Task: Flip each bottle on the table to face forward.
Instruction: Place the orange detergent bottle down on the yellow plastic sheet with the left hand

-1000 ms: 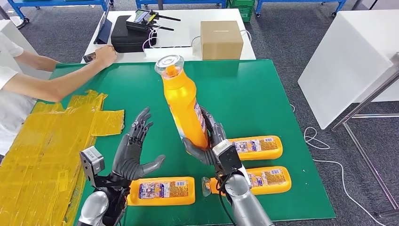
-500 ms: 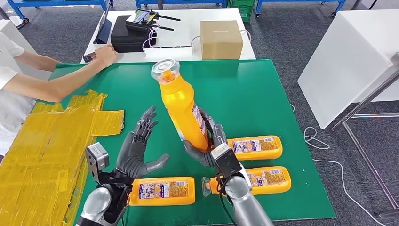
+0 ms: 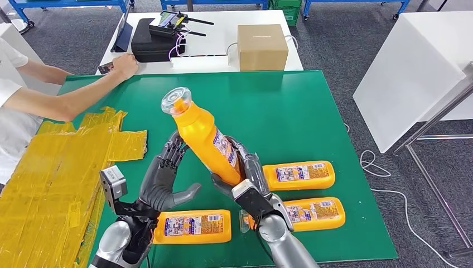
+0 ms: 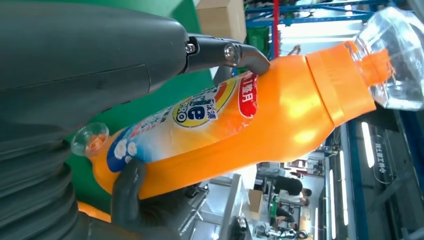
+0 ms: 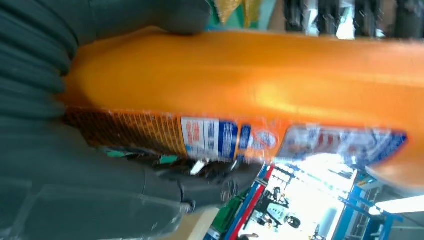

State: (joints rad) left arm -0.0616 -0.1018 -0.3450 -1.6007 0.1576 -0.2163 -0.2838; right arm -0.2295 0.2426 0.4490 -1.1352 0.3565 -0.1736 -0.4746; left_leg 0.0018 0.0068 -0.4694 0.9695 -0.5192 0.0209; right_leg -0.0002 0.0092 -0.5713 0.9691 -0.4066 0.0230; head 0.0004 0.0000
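Note:
My right hand (image 3: pixel 241 180) grips the base of an orange bottle (image 3: pixel 205 139) held up off the green table (image 3: pixel 290 111). The bottle leans left, its clear cap (image 3: pixel 177 101) uppermost; the right wrist view shows its label (image 5: pixel 210 137) close up. My left hand (image 3: pixel 165 180) stands beside it with fingers spread, and one fingertip (image 4: pixel 246 53) touches the bottle's side (image 4: pixel 260 120). Three more orange bottles lie flat with labels up: one (image 3: pixel 191 226) by my left hand and two (image 3: pixel 299 175) (image 3: pixel 313 213) at the right.
Yellow sheets (image 3: pixel 61 167) cover the table's left side. A person's arm (image 3: pixel 67 100) reaches over the far left corner. On a white table behind stand a cardboard box (image 3: pixel 262 46) and a black case (image 3: pixel 149 40). Another white table (image 3: pixel 413 67) stands at the right.
My right hand has tipped the bottle down and to the left, so its cap sits lower. My left hand has stayed almost still, and its fingers now meet the bottle's side.

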